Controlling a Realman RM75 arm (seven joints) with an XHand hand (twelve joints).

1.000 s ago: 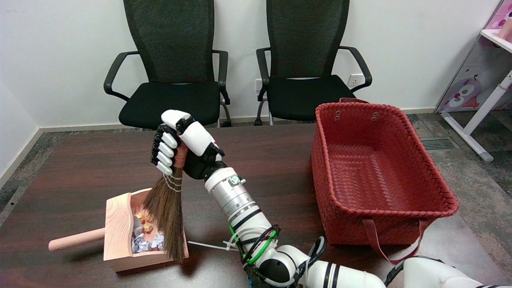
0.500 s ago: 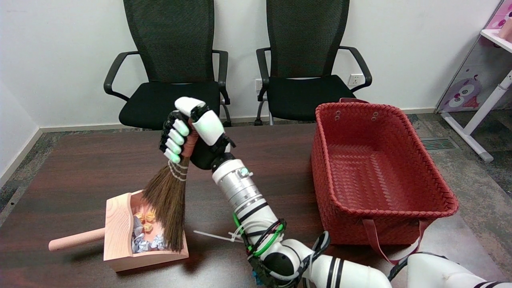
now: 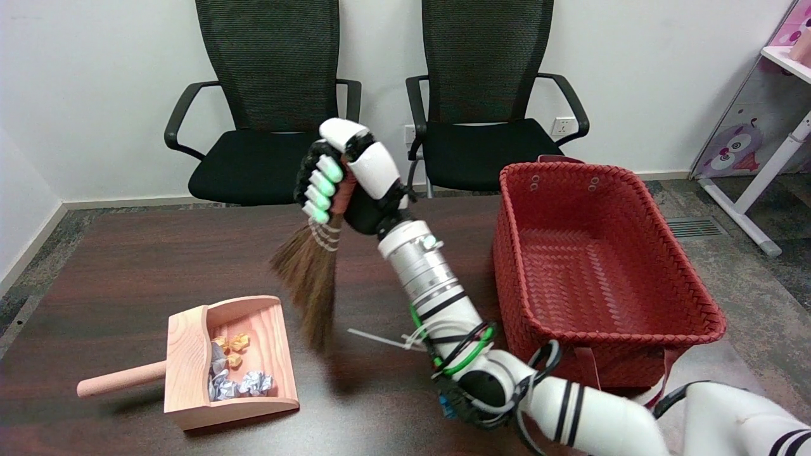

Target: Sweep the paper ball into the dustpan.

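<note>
- Right hand (image 3: 345, 180): upper centre of the frame, raised above the table, fingers wrapped round the reddish handle of a hand broom (image 3: 312, 278). One working hand in view.
- Hand broom: one. Long axis near upright, tilted slightly; bristles hang down and a little left, their tips clear of the dustpan, near or above the table surface.
- Dustpan (image 3: 190, 354): one, pale wood, lower left of the frame, lying down and to the left of the hand. Round handle points to the left edge; open mouth faces right, towards the broom.
- Paper balls (image 3: 244, 383): crumpled silvery-white paper lies inside the pan against its near and back walls, two or three lumps, count uncertain; three small orange-gold lumps (image 3: 231, 345) sit beside them, also inside.
- Judgement: no paper is visible loose on the table, so the sweep looks done; any further stroke would run leftward from the bristles into the pan's mouth.
- Table (image 3: 127, 266): one, dark wood.
- Basket (image 3: 608, 329): one, red woven, right of the frame, well apart from the pan.
- Chairs (image 3: 272, 95): two, black, behind the table.
</note>
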